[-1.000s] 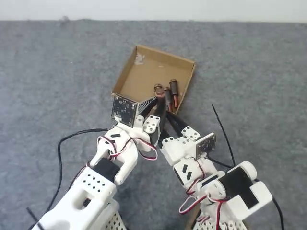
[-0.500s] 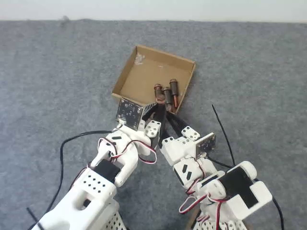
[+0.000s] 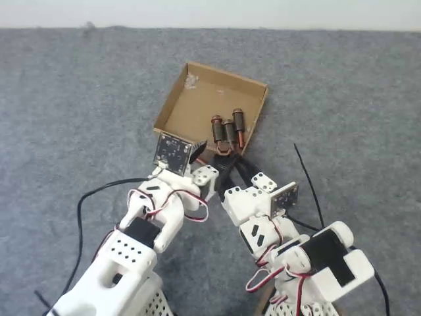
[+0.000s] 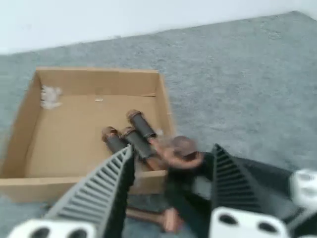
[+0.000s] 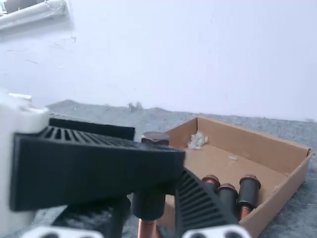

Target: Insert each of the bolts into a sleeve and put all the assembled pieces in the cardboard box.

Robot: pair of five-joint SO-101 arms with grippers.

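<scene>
Right gripper (image 3: 223, 155) is clenched on an assembled piece (image 5: 148, 204). The bolt head (image 5: 155, 138) sticks out one side of the fingers, the sleeve and thread out the other. In the high view the gripper sits right at the box's near wall, and the box (image 3: 191, 112) floor opens at 12 o'clock from it. Three finished pieces (image 3: 227, 130) lie side by side inside, near the 3 o'clock wall, just past the fingertips, long axes roughly 12–6. Left gripper (image 4: 173, 148) is released, jaws wide and holding nothing, at 9 o'clock just beside the right gripper. Judgement: the right arm is nearer and loaded. The drop needs a short push toward 12 over the wall, onto bare floor at 11 o'clock of the trio. The held piece's axis in the high view can't be told.
</scene>
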